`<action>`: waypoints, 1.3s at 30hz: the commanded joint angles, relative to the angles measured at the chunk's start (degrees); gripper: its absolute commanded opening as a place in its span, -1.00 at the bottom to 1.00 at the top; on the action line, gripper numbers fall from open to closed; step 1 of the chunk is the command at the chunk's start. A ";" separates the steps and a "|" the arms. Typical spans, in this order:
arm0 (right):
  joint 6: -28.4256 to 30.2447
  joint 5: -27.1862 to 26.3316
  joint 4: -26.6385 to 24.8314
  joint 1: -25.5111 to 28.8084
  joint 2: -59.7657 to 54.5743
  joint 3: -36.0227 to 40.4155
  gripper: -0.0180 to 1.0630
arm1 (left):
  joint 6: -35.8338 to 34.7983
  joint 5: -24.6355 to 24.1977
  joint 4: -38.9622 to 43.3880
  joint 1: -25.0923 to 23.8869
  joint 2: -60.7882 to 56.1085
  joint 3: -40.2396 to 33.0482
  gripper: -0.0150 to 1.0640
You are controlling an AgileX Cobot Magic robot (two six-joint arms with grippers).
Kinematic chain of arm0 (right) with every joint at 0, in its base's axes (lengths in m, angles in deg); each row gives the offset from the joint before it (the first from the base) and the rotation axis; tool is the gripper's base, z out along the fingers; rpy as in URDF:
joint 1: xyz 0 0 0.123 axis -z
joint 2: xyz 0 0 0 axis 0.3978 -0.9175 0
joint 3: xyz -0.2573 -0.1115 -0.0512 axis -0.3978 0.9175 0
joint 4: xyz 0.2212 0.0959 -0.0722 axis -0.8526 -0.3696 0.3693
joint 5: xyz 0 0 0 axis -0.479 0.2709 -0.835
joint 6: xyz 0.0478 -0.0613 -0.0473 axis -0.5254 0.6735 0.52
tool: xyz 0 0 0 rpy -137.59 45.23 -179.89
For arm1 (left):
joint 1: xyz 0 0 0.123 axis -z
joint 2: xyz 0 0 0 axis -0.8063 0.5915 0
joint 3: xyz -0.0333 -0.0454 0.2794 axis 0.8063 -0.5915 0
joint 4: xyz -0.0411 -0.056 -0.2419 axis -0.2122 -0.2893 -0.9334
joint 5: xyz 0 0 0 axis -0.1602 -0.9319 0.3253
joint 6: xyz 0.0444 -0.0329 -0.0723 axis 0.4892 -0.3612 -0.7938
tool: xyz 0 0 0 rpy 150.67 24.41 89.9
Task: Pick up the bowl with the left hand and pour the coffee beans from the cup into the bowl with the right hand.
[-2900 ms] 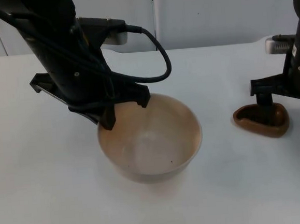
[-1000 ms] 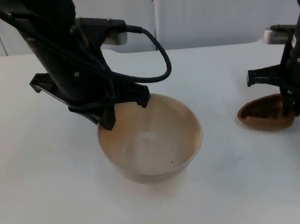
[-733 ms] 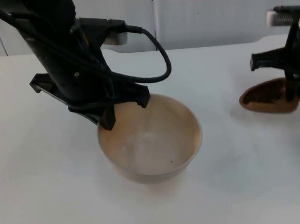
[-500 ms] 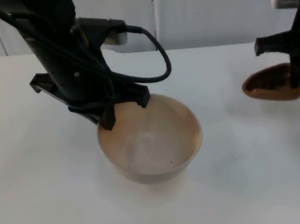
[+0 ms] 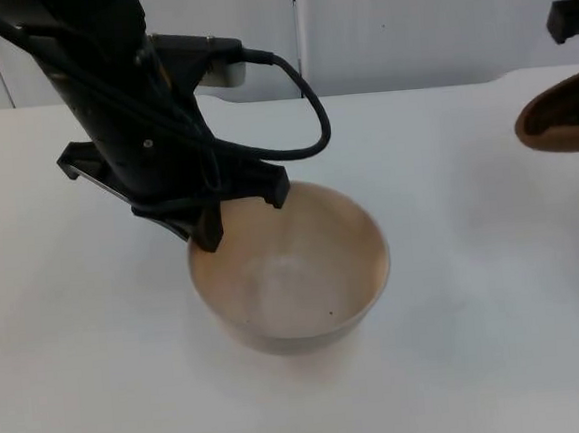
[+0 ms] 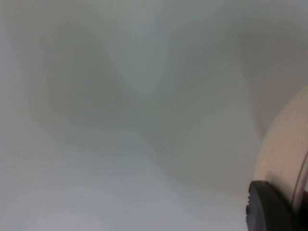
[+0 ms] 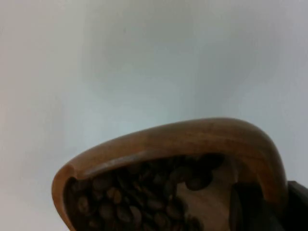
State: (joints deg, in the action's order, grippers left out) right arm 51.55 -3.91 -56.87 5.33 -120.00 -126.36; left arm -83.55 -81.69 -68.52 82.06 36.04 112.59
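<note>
the left gripper (image 5: pixel 239 212) sits at the back-left rim of the bowl (image 5: pixel 289 269), one finger inside the rim and one outside, clamped on the wall as far as the top view lets me judge; the left wrist view gives a black fingertip (image 6: pixel 269 207) against the bowl's pale side; whether the bowl is off the white table (image 5: pixel 462 363) i cannot tell, it looks low over it; over on the right, the brown wooden cup (image 5: pixel 563 123) is up in the air at the far edge of the table, well apart from the bowl; the right gripper (image 7: pixel 262 207) pinches the cup's wall, and the coffee beans (image 7: pixel 139 197) lie piled inside (none spilled that i can see); so the step in hand is the carry, cup up, pour not yet begun; the next move calls for bringing the cup across over the bowl's open mouth, keeping it level on the way, then tipping its narrow end down so the beans slide in rather than over the rim
</note>
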 commanded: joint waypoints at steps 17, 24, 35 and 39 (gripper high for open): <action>3.45 6.90 -2.37 -6.77 2.64 -2.37 -0.96 | -0.51 -0.34 -0.40 0.30 -0.06 0.23 -0.98; 2.05 6.90 3.03 -11.89 -0.25 -11.93 -0.96 | -0.51 -0.34 -0.40 0.30 -0.06 0.23 -0.98; 0.81 6.90 4.99 -18.03 -5.42 -14.67 -0.96 | -0.51 -0.45 -0.40 0.30 -0.06 0.23 -0.98; -1.18 6.90 10.00 -21.39 -5.91 -14.67 -0.96 | -0.51 -0.35 -0.40 0.30 -0.06 0.23 -0.98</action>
State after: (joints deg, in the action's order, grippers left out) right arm 51.41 2.85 -49.68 -14.69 -126.22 -140.59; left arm -83.55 -82.03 -68.52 82.06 36.04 112.59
